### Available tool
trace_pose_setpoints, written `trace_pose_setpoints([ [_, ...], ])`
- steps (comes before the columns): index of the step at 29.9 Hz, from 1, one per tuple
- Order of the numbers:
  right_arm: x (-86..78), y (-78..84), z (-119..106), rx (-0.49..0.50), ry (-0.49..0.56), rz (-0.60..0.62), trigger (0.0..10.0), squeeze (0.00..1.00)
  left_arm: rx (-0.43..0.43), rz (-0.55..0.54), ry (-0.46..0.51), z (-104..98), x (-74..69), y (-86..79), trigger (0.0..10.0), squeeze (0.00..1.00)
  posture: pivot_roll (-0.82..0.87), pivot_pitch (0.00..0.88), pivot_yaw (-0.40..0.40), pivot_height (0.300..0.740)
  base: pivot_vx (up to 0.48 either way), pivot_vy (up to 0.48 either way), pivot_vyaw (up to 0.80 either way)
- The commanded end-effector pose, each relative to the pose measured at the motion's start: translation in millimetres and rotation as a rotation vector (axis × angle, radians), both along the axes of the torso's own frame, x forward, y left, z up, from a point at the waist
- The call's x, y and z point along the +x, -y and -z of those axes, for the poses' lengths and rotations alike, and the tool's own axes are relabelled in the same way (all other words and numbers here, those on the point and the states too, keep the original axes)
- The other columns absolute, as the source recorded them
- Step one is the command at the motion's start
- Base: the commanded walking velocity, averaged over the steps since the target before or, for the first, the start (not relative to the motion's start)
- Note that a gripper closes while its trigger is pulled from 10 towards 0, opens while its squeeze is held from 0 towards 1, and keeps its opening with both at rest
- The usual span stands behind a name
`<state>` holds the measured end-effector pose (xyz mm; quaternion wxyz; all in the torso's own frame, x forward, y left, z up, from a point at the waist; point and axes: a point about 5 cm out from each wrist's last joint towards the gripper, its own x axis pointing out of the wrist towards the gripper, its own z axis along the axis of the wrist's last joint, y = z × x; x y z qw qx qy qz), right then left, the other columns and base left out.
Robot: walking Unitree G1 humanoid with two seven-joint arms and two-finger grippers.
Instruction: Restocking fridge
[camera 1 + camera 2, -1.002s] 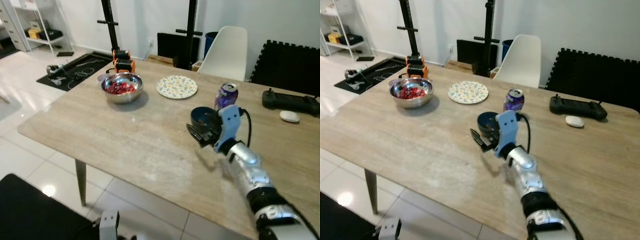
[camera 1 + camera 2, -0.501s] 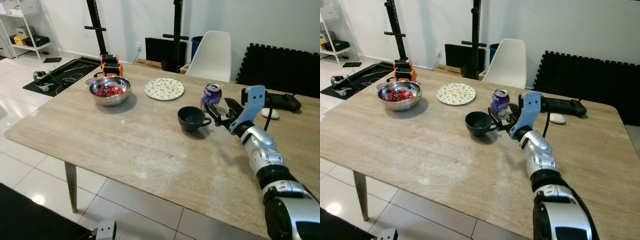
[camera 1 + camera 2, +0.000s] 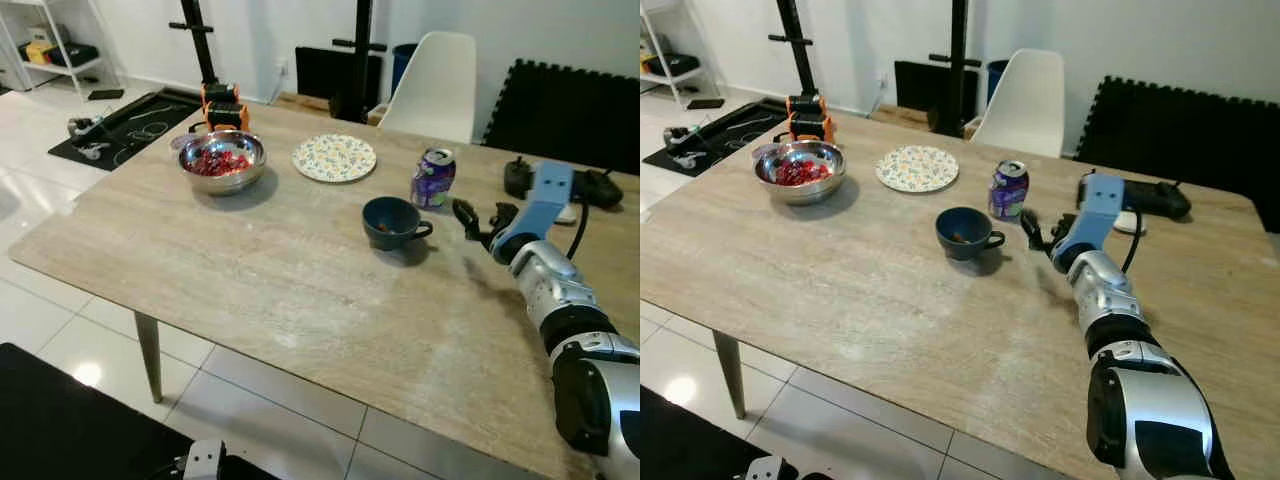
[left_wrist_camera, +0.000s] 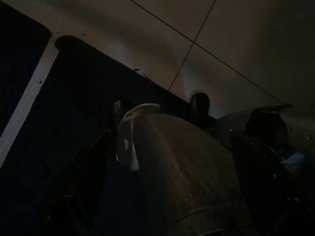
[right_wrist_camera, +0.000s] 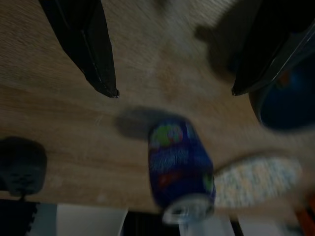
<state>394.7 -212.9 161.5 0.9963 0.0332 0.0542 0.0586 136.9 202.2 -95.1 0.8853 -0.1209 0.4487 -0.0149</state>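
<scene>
Right wrist view: my right gripper (image 5: 174,91), swung from beside the cup (image 3: 391,221), now faces the purple can (image 5: 179,164), fingers spread, grasping nothing; can pickup follows.

No print on the purple can (image 3: 433,178) is legible.

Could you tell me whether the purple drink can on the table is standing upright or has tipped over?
Upright. The purple can stands on its base on the table, silver top facing up, beside the dark blue cup.
</scene>
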Motion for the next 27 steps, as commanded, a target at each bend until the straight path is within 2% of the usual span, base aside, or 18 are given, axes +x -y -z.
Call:
trace_pose_setpoints([
  [1, 0.1, 0.1, 1, -0.053, -0.011, -0.011, 10.0, 0.00, 0.006, 0.014, -0.022, 2, -8.3, -4.2, 10.0, 0.00, 0.04, 0.111, -0.037, 0.740, 0.000, 0.000, 0.00],
  [4, 0.3, -1.3, -1, -0.077, -0.003, -0.042, 10.0, 0.00, 0.002, 0.016, -0.019, 2, -8.8, -3.4, 10.0, 0.00, 0.04, 0.116, -0.039, 0.740, 0.000, 0.000, 0.00],
  [7, -0.1, 0.2, -2, -0.250, -0.009, -0.101, 10.0, 0.00, -0.007, 0.021, -0.020, 4, -14.7, -0.8, 10.0, 0.00, 0.05, 0.127, -0.045, 0.740, 0.000, 0.000, 0.00],
  [9, -0.1, 0.2, -2, -0.250, -0.009, -0.101, 10.0, 0.00, -0.007, 0.021, -0.020, 4, -14.7, -0.8, 10.0, 0.00, 0.05, 0.127, -0.045, 0.740, 0.000, 0.000, 0.00],
  [12, 0.5, 3.6, -7, -0.310, -0.004, -0.117, 10.0, 0.00, -0.010, 0.020, -0.030, 5, -20.8, -0.9, 10.0, 0.00, 0.05, 0.144, -0.050, 0.740, 0.000, 0.000, 0.00],
  [19, 1.6, 3.0, -14, -0.363, 0.027, -0.169, 10.0, 0.00, -0.011, 0.015, -0.038, 6, -26.8, -2.8, 10.0, 0.00, 0.06, 0.156, -0.052, 0.740, 0.000, 0.000, 0.00],
  [23, 1.1, -5.2, -16, -0.365, 0.048, -0.264, 10.0, 0.00, -0.010, 0.016, -0.037, 7, -28.6, -4.0, 10.0, 0.00, 0.06, 0.162, -0.052, 0.740, 0.000, 0.000, 0.00],
  [24, 0.2, -11.7, -16, -0.348, 0.060, -0.341, 10.0, 0.00, -0.010, 0.017, -0.033, 6, -28.7, -4.5, 10.0, 0.00, 0.07, 0.168, -0.052, 0.740, 0.000, 0.000, 0.00],
  [25, 0.2, -11.7, -16, -0.348, 0.060, -0.341, 10.0, 0.00, -0.010, 0.017, -0.033, 6, -28.7, -4.5, 10.0, 0.00, 0.07, 0.168, -0.052, 0.740, 0.000, 0.000, 0.00],
  [27, -1.4, -18.1, -17, -0.326, 0.068, -0.427, 10.0, 0.00, -0.010, 0.020, -0.027, 6, -27.8, -5.0, 10.0, 0.00, 0.07, 0.172, -0.052, 0.740, 0.000, 0.000, 0.00],
])
